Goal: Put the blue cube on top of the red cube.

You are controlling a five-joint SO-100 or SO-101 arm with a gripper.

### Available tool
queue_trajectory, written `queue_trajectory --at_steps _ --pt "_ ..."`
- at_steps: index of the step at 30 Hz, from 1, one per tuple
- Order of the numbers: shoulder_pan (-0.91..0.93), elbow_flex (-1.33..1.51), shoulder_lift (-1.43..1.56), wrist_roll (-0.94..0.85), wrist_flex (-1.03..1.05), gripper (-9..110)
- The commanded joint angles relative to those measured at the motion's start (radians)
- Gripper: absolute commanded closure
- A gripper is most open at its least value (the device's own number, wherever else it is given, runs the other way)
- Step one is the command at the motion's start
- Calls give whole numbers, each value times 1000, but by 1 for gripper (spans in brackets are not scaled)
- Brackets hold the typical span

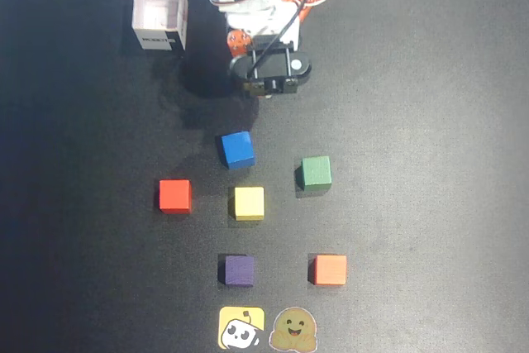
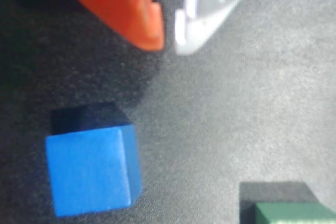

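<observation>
The blue cube (image 1: pixel 237 149) sits on the black mat, just below the arm in the overhead view. It also shows at the lower left of the wrist view (image 2: pixel 89 171). The red cube (image 1: pixel 175 196) sits lower left of the blue one, apart from it, and is out of the wrist view. My gripper (image 1: pixel 263 88) hangs above the mat, short of the blue cube. In the wrist view the gripper (image 2: pixel 169 43) has an orange finger (image 2: pixel 131 9) and a white finger (image 2: pixel 210 3), tips nearly touching with nothing between them.
A yellow cube (image 1: pixel 249 202), a green cube (image 1: pixel 315 172) (image 2: pixel 294 213), a purple cube (image 1: pixel 239 270) and an orange cube (image 1: pixel 330 269) stand around on the mat. An open white box (image 1: pixel 160 14) is at the top left. Two stickers (image 1: pixel 241 328) lie at the bottom edge.
</observation>
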Motion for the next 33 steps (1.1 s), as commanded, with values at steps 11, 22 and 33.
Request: queue_trajectory --at_steps 11,22,33 --pt "-3 -11 -3 175 -14 83" --pt "-14 -410 -776 -106 -242 83" --pt "-14 -480 -1025 -305 -316 83"
